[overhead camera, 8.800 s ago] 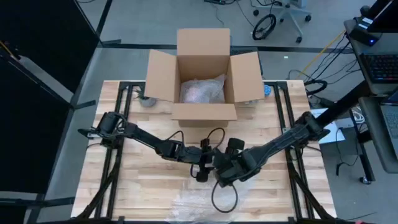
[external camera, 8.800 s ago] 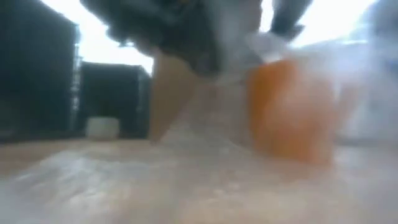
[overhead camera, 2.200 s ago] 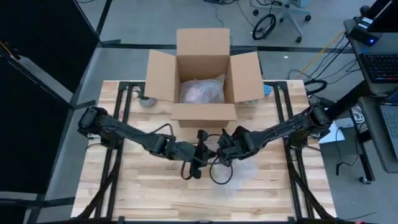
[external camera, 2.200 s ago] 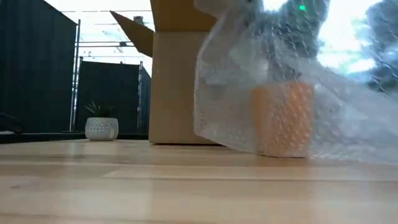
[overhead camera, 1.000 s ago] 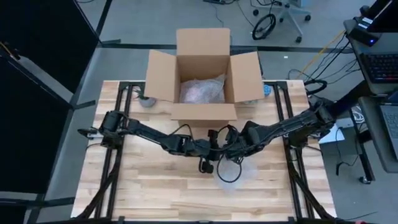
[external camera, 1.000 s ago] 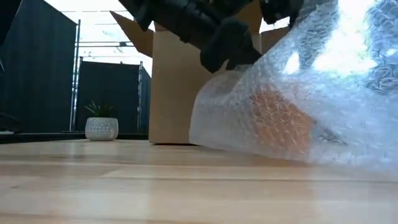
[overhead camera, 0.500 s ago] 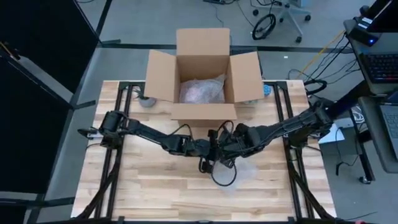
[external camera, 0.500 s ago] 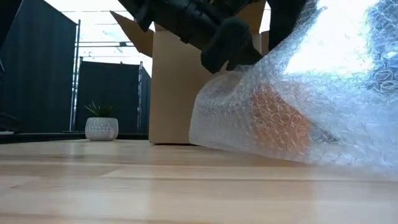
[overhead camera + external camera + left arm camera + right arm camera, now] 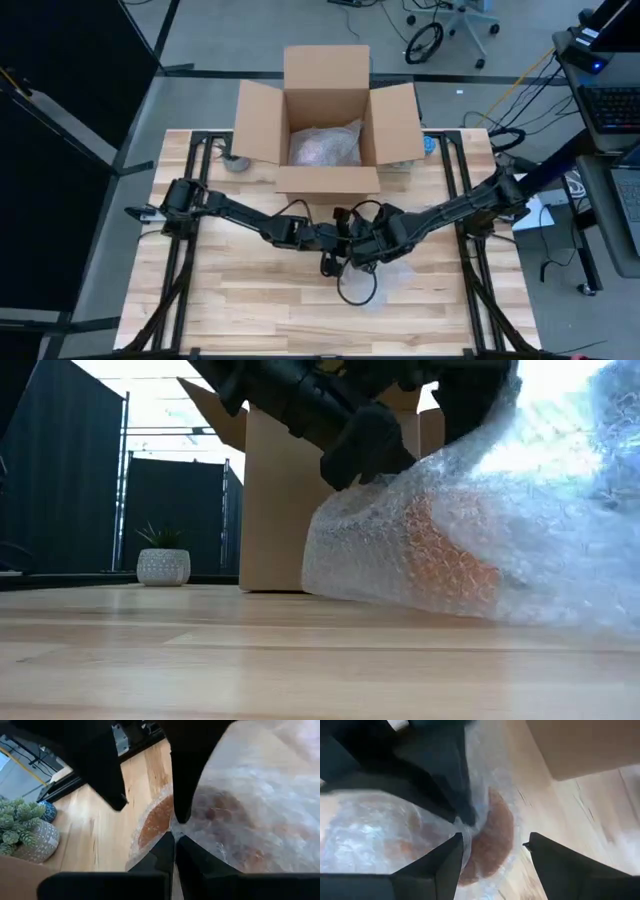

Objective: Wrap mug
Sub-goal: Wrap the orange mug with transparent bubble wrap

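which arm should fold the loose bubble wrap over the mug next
Probably the right. The right gripper is open over the orange mug, free to grab loose bubble wrap. The left gripper is shut on the wrap, anchoring it.

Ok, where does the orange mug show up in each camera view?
High view: hidden beneath the two grippers, centre table.
Low view: mug right of centre, inside the bubble wrap.
Left wrist view: mug centre.
Right wrist view: mug centre.
Shared landmark: the cardboard box.

Even overhead light, high view sharp. Low view backlit, sky blown out; clear bubble wrap (image 9: 520,550) glares. Wrist views: near fingers blurred silhouettes.
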Robot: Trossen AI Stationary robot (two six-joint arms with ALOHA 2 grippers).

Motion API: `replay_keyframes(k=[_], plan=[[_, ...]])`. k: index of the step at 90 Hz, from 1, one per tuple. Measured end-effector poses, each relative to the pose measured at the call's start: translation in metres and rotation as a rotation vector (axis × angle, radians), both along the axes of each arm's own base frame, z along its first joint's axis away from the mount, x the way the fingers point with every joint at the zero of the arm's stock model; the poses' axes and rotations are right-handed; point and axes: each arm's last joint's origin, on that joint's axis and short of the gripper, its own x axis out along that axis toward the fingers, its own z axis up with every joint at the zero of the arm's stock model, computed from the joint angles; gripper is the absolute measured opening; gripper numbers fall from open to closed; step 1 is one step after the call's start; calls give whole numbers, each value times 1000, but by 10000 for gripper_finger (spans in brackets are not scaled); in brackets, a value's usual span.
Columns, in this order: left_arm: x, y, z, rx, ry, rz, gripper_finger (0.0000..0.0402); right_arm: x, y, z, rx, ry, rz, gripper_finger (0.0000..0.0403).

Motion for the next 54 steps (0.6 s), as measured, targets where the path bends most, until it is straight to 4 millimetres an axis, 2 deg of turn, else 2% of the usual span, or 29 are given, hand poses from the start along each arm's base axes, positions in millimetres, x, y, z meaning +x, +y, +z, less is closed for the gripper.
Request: replay_keyframes(k=[16, 26, 39, 54], plan=[[0, -2, 0, -13, 2, -34, 18, 2, 0, -11, 15, -13, -5, 210], [0, -3, 4, -26, -16, -34, 62, -1, -1, -18, -10, 0, -9, 210], [-2, -7, 12, 48, -9, -72, 127, -7, -3, -29, -46, 21, -46, 210], [-8, -13, 19, 101, -2, -49, 175, -10, -4, -34, -55, 21, -78, 210]])
